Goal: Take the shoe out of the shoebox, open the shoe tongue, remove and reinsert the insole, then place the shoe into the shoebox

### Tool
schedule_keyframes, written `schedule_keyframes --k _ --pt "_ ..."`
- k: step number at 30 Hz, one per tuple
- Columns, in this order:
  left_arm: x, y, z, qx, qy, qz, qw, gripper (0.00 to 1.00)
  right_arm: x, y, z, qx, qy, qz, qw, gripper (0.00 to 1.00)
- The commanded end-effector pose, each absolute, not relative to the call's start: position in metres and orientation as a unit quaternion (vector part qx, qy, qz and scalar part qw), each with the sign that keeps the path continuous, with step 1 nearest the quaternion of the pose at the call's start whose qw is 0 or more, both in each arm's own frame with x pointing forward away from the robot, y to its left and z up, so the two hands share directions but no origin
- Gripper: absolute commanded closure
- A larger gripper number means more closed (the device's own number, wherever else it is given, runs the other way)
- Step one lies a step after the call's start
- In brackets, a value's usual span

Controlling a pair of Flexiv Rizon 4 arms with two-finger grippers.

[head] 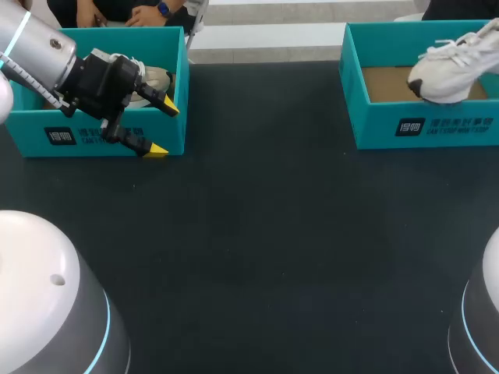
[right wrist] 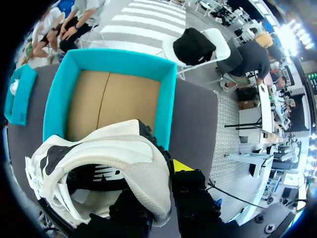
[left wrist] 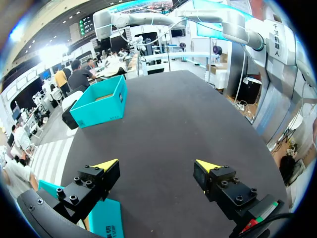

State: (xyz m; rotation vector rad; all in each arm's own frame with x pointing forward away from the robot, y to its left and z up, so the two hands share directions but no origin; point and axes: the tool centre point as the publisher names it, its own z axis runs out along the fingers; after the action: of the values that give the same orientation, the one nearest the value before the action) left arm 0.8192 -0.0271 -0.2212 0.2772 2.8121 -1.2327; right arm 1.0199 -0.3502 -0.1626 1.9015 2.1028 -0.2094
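1. Right claw is clamping the white sneaker by the heel and holding it over the right shoebox. I'd judge the put-in step is underway.
2. Left claw is hanging wide open and empty at the left shoebox front wall, probably to help with the tongue.
3. Both box fronts are showing white print, and the sneaker's side is showing a dark logo.

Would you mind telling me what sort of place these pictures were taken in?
Probably a robot workstation set up for handling shoes: a dark table holds a left shoebox and a right shoebox, both teal, a white shoe is over the right one, and the left gripper hangs open by the left one.
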Motion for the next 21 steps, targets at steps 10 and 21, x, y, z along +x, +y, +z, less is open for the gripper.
schedule_keyframes --k 10,21 --pt "0.819 -0.027 -0.221 0.09 0.912 -0.398 0.03 0.0 1.022 -0.351 -0.161 0.722 0.673 -0.059 0.147 1.0" --pt "0.819 -0.027 -0.221 0.09 0.912 -0.398 0.03 0.0 1.034 -0.344 -0.177 0.769 0.616 -0.086 0.151 1.0"
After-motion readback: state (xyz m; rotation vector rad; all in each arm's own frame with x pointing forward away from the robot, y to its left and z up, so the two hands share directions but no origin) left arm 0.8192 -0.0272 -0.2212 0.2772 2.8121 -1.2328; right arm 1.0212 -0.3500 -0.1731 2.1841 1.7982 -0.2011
